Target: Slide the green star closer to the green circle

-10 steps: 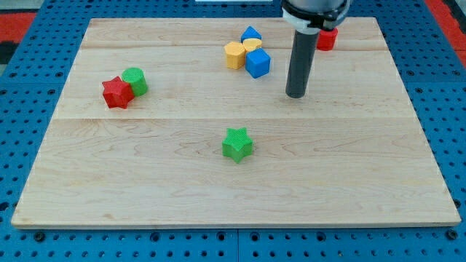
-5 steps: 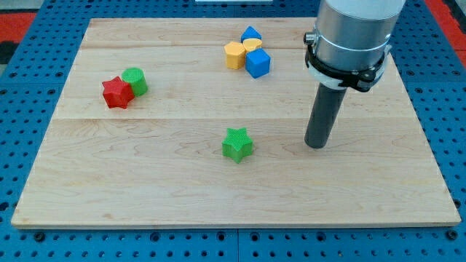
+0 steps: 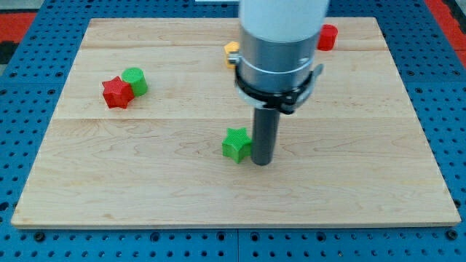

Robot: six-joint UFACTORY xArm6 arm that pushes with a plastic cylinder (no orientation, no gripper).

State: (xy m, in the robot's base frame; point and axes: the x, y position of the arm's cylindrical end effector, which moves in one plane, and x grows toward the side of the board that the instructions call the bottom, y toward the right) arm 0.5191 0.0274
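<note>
camera view: pale wood-plank table (image 3: pixel 145 182) on a blue perforated base (image 3: pixel 22 87). no grasping tool fitted; my tip (image 3: pixel 261 163) is a plain dark rod holding nothing, touching the ribbed green star (image 3: pixel 236 143) near table centre on its right. green circle (image 3: pixel 135 80) and red star (image 3: pixel 116 92) touch near the left edge. one red block (image 3: pixel 328 36) near the top edge; a yellow block (image 3: pixel 231 49) is partly hidden.

Tip (image 3: pixel 261 161) touches green star (image 3: pixel 236 143) on its view-right side. Surface (image 3: pixel 145 182) bare from star leftward to green circle (image 3: pixel 135 80). Red star (image 3: pixel 116 92) touches circle's view-left side, off that line.
</note>
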